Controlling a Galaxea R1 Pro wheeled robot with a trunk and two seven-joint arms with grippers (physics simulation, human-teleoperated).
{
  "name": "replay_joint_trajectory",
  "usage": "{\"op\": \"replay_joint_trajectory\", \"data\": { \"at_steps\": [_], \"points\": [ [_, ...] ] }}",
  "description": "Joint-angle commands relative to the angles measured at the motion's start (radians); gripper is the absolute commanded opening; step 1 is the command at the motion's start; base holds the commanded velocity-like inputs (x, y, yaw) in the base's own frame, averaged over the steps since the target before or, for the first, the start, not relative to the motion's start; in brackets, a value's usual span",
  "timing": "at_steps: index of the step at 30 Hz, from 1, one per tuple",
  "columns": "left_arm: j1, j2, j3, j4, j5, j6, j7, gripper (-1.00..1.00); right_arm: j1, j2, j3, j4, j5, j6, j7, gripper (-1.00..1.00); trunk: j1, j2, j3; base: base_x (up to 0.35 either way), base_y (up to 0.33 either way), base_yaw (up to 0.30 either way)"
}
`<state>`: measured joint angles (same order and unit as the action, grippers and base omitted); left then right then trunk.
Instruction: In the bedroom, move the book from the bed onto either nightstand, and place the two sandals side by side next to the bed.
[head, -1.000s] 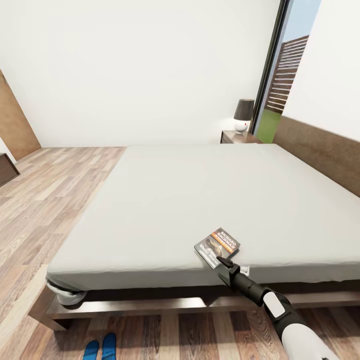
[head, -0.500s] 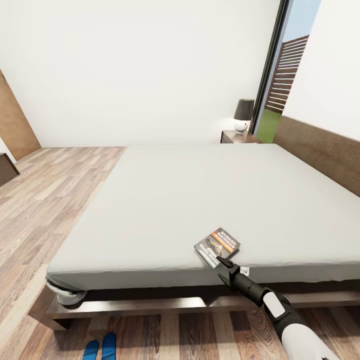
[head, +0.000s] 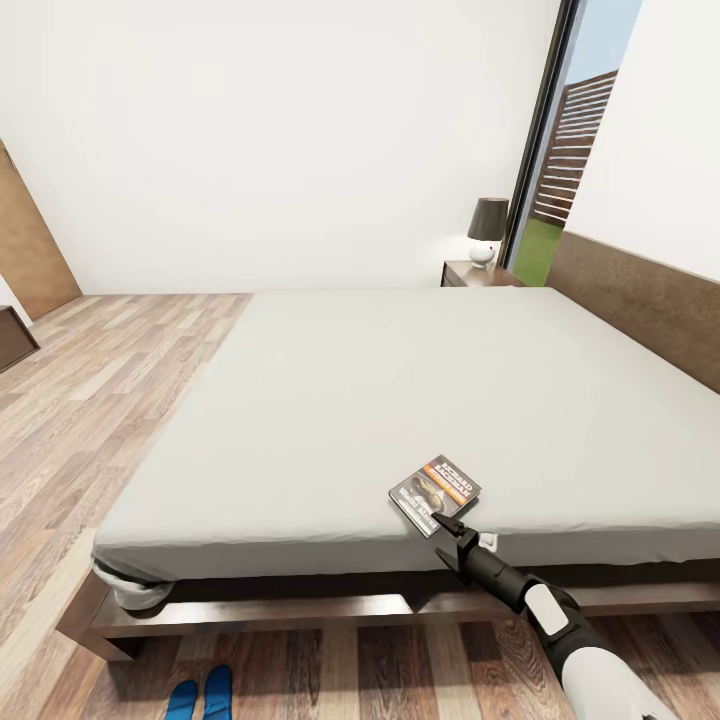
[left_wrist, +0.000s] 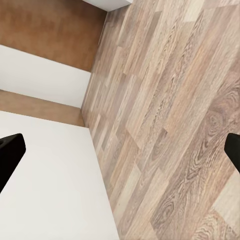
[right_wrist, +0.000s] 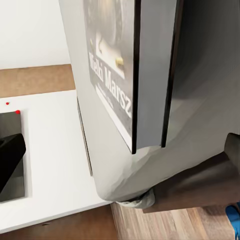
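1. The sandals lie on the wood floor off the bed's near left corner, close together and roughly parallel. They are bright blue, flat and narrow, and cut off by the frame's edge. Judged from that, this half of the task may need only a small tidy.
2. The left gripper hangs over bare floor with its fingers spread wide and nothing between them.
3. The bed is a low, plain grey mattress on a dark wooden frame.
4. The book lies flat near the mattress's near edge, right of its middle. It is fairly thick, with a dark cover, an orange band, white lettering and a greyish picture.
5. The step in hand appears to be picking up the book. The right gripper sits at the book's near corner, its fingers parted and not yet closed on it.
6. Next, one finger likely has to slip under the cover's edge before closing.
7. A nightstand with a lamp stands at the far right corner, well apart from the book.
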<state>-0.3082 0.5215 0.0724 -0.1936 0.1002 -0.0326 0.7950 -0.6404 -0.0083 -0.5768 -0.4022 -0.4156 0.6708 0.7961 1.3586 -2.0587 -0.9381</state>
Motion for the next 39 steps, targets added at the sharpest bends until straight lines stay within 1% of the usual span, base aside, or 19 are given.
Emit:
{"op": "replay_joint_trajectory", "data": {
  "at_steps": [1, 21, 39],
  "points": [
    [0.000, 0.000, 0.000, -0.001, 0.009, -0.004, 0.001, 1.00, -0.001, 0.001, -0.004, 0.000, 0.000, 0.006, 0.002, 1.00, 0.000, 0.000, -0.001, 0.000, 0.000, 0.000],
    [0.000, 0.000, 0.000, -0.001, 0.009, -0.004, 0.001, 1.00, -0.001, 0.004, -0.003, 0.000, 0.003, 0.004, -0.001, 1.00, 0.000, 0.000, -0.001, 0.000, 0.000, 0.000],
    [0.000, 0.000, 0.000, -0.001, 0.009, -0.004, 0.001, 1.00, -0.006, 0.001, -0.002, -0.002, 0.004, 0.005, 0.002, 1.00, 0.000, 0.000, -0.001, 0.000, 0.000, 0.000]
  ]
}}
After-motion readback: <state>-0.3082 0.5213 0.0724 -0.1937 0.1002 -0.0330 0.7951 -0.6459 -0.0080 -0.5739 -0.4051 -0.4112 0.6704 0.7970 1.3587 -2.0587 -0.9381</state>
